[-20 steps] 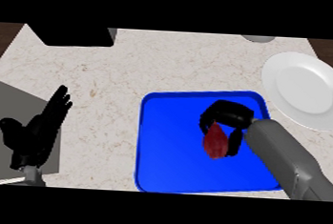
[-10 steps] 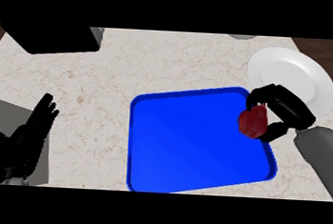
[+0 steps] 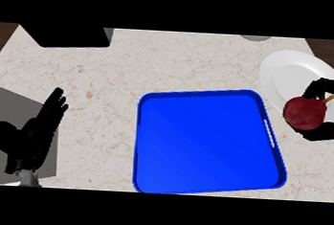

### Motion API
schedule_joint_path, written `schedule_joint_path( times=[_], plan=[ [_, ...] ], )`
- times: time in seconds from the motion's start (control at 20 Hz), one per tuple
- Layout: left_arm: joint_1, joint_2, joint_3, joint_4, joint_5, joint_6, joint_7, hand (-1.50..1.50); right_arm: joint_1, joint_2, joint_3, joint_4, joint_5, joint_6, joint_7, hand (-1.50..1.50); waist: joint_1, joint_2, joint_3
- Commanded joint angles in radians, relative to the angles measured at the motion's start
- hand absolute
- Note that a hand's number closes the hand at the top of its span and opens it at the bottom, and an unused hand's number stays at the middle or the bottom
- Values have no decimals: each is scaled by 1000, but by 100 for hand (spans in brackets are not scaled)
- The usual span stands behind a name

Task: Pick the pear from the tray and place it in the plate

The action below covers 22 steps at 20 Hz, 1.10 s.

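The pear [image 3: 306, 112] is dark red with a short stem, and my right hand [image 3: 327, 109] is curled round it at the right edge of the head view. It hangs over the lower rim of the white plate [image 3: 289, 73], just right of the blue tray [image 3: 204, 140], which holds nothing. Much of the right hand runs out of view. My left hand [image 3: 30, 133] rests open at the lower left, fingers up.
A black box [image 3: 68, 35] stands at the back left. A grey slab [image 3: 7, 113] lies under the left hand at the counter's left edge. A grey round thing [image 3: 255, 37] peeks in at the top right.
My right hand has carried the pear rightward, off the tray and onto the plate's edge. The view has shifted, so tray and left hand sit a bit differently.
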Motion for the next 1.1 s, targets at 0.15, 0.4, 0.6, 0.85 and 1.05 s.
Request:
schedule_joint_path(
  times=[0.15, 0.4, 0.6, 0.85, 1.05],
  plan=[
    [-167, 41, 29, 188, -8, -24, -37, 0, -8, -15, -128, 142, -50, 28, 9, 150, 54, 28, -12],
    [-145, 31, 12, 86, 2, -37, 36, 0, -114, -46, -179, 348, -21, 74, -51, 150, 74, 28, -11],
    [-124, 13, -17, 119, -38, -30, -35, 0, -187, -72, -193, 582, 45, 59, -193, 150, 89, 35, -9],
    [-199, 22, 11, 155, -4, -48, -2, 0, -297, -62, -106, 732, 151, 123, -177, 150, 103, 42, -9],
    [-156, 24, 3, 159, -17, -62, -47, 0, -347, -56, -93, 841, 155, 262, -181, -150, 107, 43, -9]
  ],
)
